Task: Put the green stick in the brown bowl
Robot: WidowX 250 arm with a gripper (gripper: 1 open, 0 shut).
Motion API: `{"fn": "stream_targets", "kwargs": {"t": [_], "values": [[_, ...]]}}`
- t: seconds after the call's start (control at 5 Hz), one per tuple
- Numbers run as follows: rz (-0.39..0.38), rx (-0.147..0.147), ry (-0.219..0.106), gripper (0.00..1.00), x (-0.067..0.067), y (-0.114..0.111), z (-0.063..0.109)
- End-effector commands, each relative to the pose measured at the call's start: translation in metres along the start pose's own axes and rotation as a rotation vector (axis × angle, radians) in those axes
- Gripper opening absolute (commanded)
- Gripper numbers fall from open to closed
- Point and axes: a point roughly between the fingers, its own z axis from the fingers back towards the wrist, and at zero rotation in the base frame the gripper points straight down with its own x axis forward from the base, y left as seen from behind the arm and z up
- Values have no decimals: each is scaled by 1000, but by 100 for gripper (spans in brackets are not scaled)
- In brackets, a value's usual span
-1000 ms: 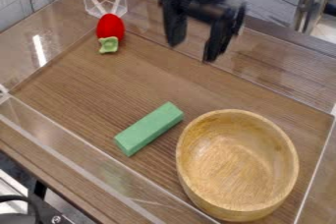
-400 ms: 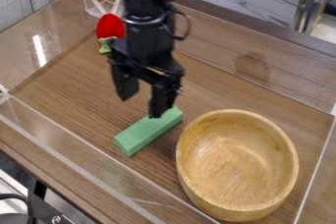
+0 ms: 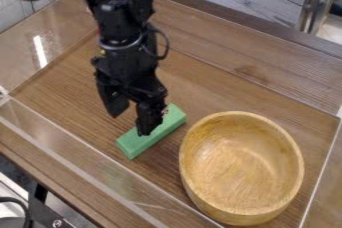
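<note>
One black gripper (image 3: 130,118), reaching down from 11 o'clock on the picture's dial to just left of centre, with jaws spread wide apart. Pointing down toward the tabletop, with the fingertip nearer 6 o'clock overlapping the upper part of the green rectangular block (image 3: 147,140) in this view; contact impossible to tell. Block lying flat between 6 and 7 o'clock, elongated, slanting from its 1 o'clock end to its 7 o'clock end, on the brown wooden tabletop (image 3: 60,87). Just beside it, between 4 and 5 o'clock on the picture's dial, a large round light-brown wooden bowl (image 3: 241,172), upright, with thick rim and pale interior. Block outside the bowl, toward the rim's 10 o'clock side. Far out between 7 and 8 o'clock, near the picture's corner, a looping black cable (image 3: 19,201).
</note>
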Motion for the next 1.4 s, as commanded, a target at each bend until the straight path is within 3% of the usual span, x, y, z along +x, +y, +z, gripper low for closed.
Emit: {"fn": "stream_targets", "kwargs": {"t": [0.0, 0.4, 0.8, 1.2], "values": [[53, 15, -76, 100, 1, 8, -5], [-36, 2, -105, 100, 22, 6, -17], [-39, -12, -132, 100, 41, 24, -38], [-32, -33, -131, 100, 52, 26, -41]]}}
